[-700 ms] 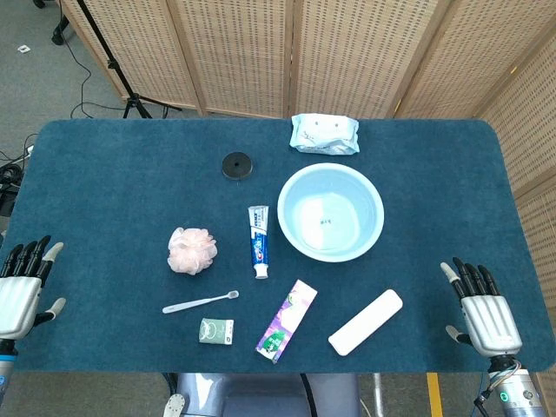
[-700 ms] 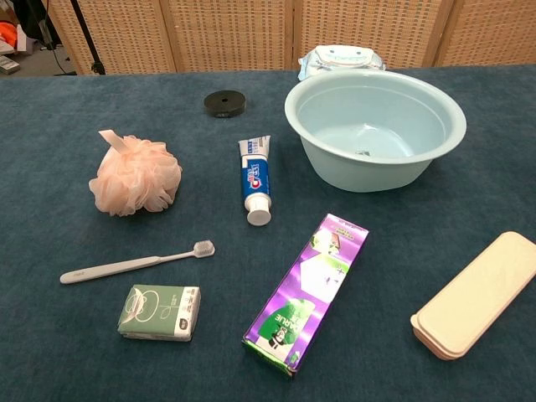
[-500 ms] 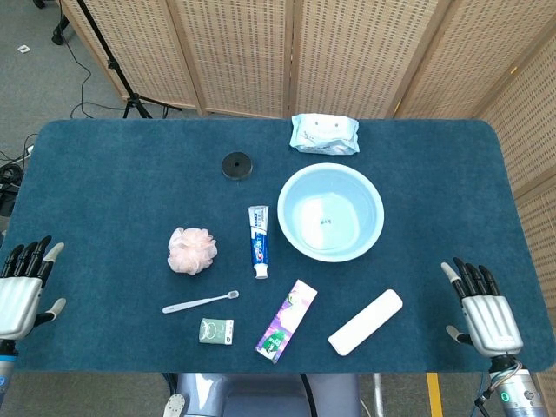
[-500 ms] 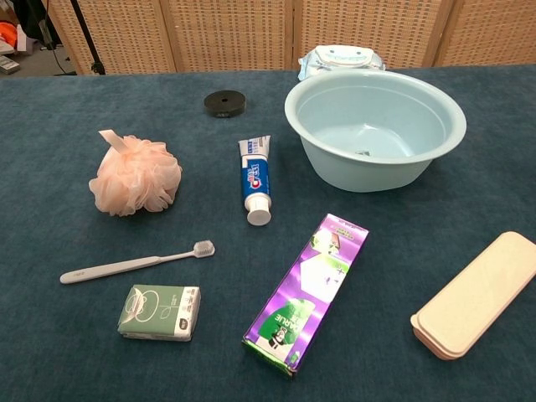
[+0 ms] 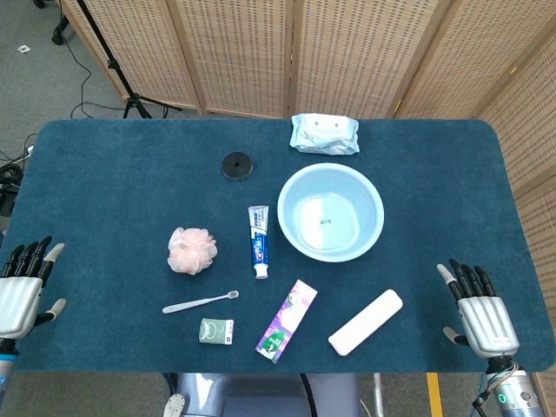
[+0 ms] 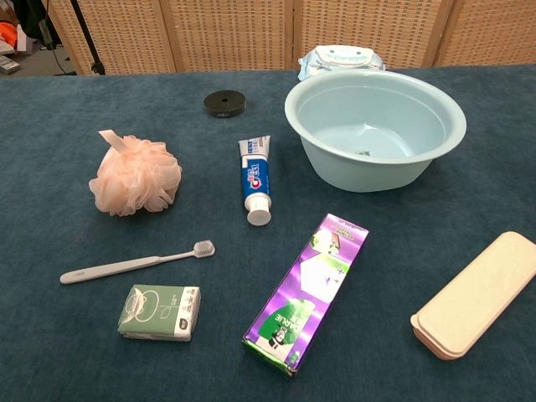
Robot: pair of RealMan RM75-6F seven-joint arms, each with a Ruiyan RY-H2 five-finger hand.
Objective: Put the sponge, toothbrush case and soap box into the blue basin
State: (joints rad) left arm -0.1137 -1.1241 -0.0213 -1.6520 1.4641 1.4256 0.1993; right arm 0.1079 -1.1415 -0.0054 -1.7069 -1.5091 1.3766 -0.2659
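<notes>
The pale blue basin (image 5: 375, 215) (image 6: 452, 126) stands right of the table's middle with nothing in it. A pink puffy sponge (image 5: 192, 250) (image 6: 135, 176) lies to its left. The cream toothbrush case (image 5: 366, 322) (image 6: 475, 296) rests near the front edge, right of centre. A small green soap box (image 5: 215, 331) (image 6: 160, 312) lies at the front, left of centre. My left hand (image 5: 21, 287) hovers at the table's front left corner, fingers apart, holding nothing. My right hand (image 5: 478, 308) is at the front right, fingers spread, right of the case and apart from it. Neither hand shows in the chest view.
A toothpaste tube (image 5: 258, 241) (image 6: 255, 180), a purple toothpaste carton (image 5: 287, 320) (image 6: 306, 289) and a white toothbrush (image 5: 200, 301) (image 6: 134, 262) lie between the task objects. A black disc (image 5: 236, 165) (image 6: 224, 103) and a wipes pack (image 5: 324, 134) (image 6: 342, 57) sit further back.
My right hand has shifted slightly left. Nothing else has moved.
</notes>
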